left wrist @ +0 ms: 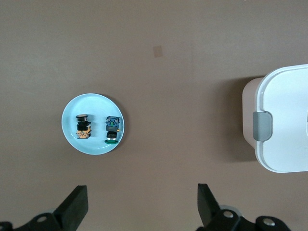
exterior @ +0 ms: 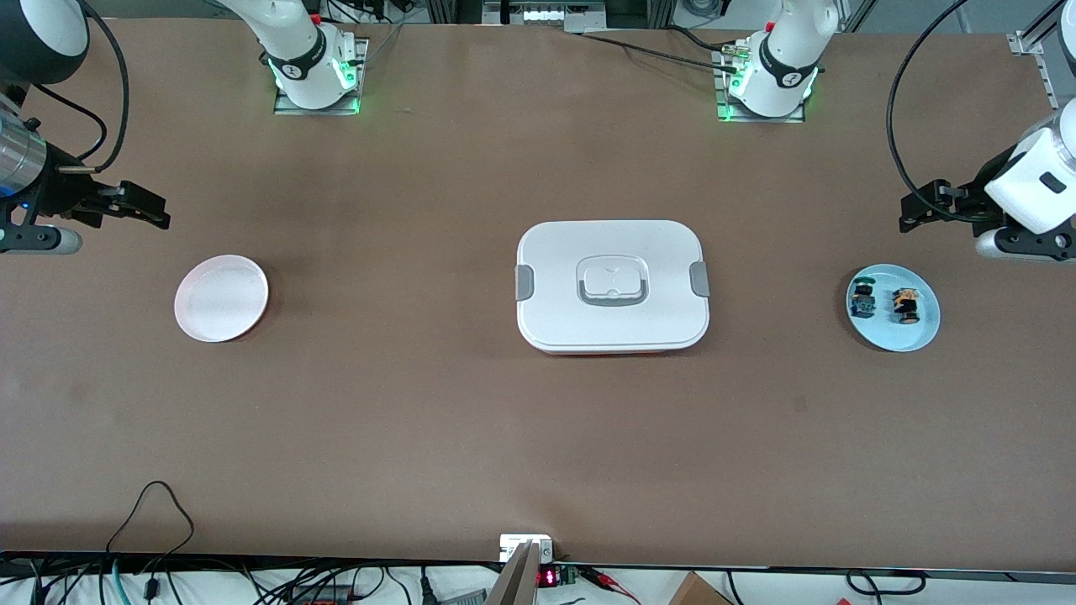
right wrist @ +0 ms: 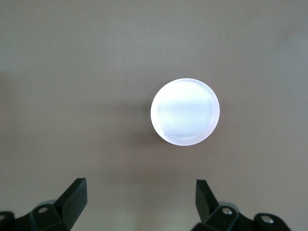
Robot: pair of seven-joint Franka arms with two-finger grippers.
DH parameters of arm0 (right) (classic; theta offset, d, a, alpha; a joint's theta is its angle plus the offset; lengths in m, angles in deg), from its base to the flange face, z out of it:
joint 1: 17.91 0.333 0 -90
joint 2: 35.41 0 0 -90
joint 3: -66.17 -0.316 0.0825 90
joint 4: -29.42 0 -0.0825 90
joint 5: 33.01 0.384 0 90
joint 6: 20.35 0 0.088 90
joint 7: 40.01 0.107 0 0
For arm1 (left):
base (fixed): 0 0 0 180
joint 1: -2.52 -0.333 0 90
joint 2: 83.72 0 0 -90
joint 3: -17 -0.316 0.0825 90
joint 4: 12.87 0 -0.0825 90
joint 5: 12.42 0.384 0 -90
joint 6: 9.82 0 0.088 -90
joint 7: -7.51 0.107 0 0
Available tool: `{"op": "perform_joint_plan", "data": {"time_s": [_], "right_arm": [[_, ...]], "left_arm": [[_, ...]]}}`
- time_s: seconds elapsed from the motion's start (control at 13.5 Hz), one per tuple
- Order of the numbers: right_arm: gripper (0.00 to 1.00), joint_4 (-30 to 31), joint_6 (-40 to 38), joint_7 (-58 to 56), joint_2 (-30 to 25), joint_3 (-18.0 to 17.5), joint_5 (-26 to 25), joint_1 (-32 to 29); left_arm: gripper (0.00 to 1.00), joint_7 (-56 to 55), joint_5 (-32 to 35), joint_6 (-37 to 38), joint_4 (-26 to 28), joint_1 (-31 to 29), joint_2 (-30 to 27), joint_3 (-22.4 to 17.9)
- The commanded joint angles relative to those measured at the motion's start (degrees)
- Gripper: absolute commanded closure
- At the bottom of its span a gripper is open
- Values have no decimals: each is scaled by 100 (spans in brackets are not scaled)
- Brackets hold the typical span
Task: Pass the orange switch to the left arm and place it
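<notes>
Box (exterior: 612, 286) — mid-table, lid clipped. Pink plate (exterior: 221, 298), empty, under the wide-open right gripper (exterior: 126, 206). Left gripper (exterior: 933, 206) spread wide above the blue plate (exterior: 912, 336). Orange switch (exterior: 905, 305) — lies on it beside a blue-green twin; likely light, rigid; pinch across the black body.

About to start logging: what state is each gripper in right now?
Left gripper: open, holding nothing, up over the table by the blue plate.
Right gripper: open, holding nothing, near the pink plate.
</notes>
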Motion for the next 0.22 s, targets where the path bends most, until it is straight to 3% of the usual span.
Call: {"op": "perform_joint_plan", "data": {"time_s": [0.0, 0.15], "right_arm": [[0, 16, 75, -63, -45, -89, 27, -83], [0, -1, 75, -125, -36, -89, -8, -92]], "left_arm": [[0, 49, 21, -7, -239, -26, 169, -82], [0, 50, 30, 19, -231, -27, 170, -82]]}}
